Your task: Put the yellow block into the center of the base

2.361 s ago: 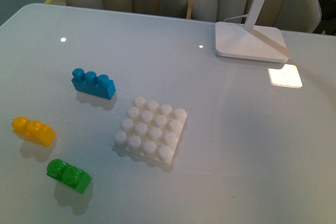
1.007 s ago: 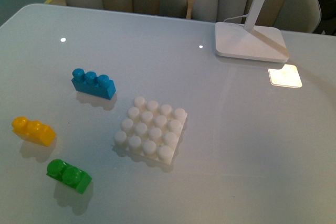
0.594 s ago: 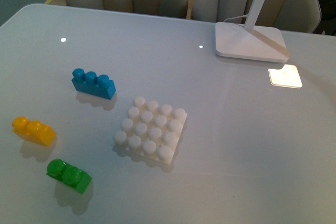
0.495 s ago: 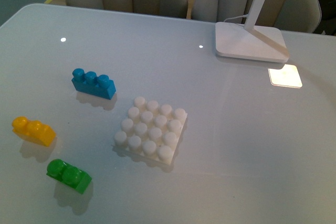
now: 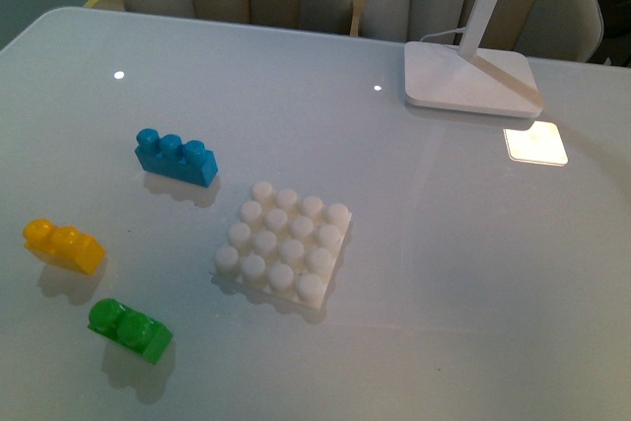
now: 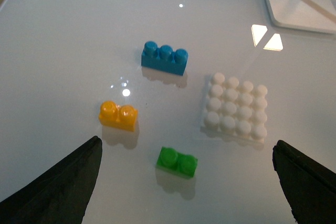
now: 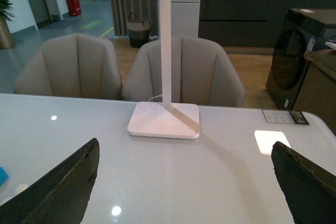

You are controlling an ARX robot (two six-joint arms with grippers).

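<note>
On the near left part of the desk (image 5: 444, 273), the yellow block (image 5: 63, 245) lies flat with its two studs up, untouched and well apart from the base (image 5: 284, 244), which sits near the middle. The green brick (image 5: 129, 329) lies nearer you than the yellow one, and the blue brick (image 5: 175, 156) lies farther off. None of them touch, so there is bare desk on every side of the yellow block for fingers to come down without nudging a neighbour.

The base rests flat, studs up, with nothing on it, so its four middle studs are free to take the block. The block's long side appears to run on much the same slant as the base's rows, so you probably need little turning.

Your left pincer (image 6: 186, 145) hangs high above the bricks, spread wide and holding nothing. From there its camera looks down on all three bricks and the base at once, which suits choosing an approach. The block is on that arm's side, so it looks like the arm to use.

Your right pincer (image 7: 185, 148) is likewise spread and empty. It faces the lamp foot (image 7: 164, 120) and the chairs, away from the work and out of the left arm's path.
</note>
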